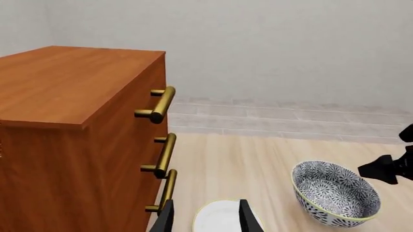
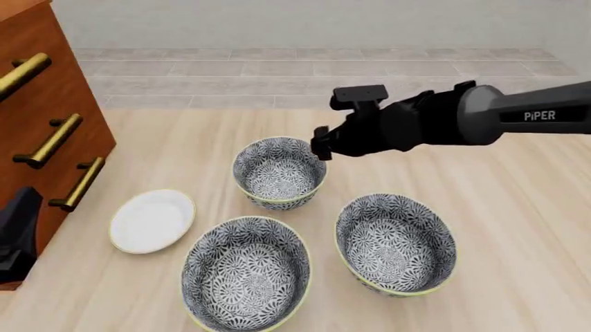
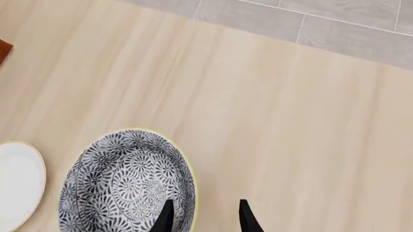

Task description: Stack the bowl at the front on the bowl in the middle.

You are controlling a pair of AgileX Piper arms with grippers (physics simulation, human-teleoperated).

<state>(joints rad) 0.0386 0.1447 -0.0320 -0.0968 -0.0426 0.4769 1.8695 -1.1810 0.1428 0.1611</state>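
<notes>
Pale wooden table (image 2: pixel 517 228), right hand (image 3: pixel 203 215) parted, empty, straddling farthest bowl's (image 2: pixel 279 171) rim.

Light wood table (image 2: pixel 517 228). On it: three flowery bowls, front one (image 2: pixel 246 274), middle one (image 2: pixel 396 242), far one (image 2: pixel 279 171). Small white plate (image 2: pixel 152 220) left. Brown drawer chest (image 2: pixel 46 131) at left edge.

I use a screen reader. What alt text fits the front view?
Three deep grey-and-white floral bowls sit on a pale wooden table: far, front-left, front-right. The black right gripper hovers at the far bowl's rim; a small white plate lies beside an orange-brown drawer cabinet.
</notes>
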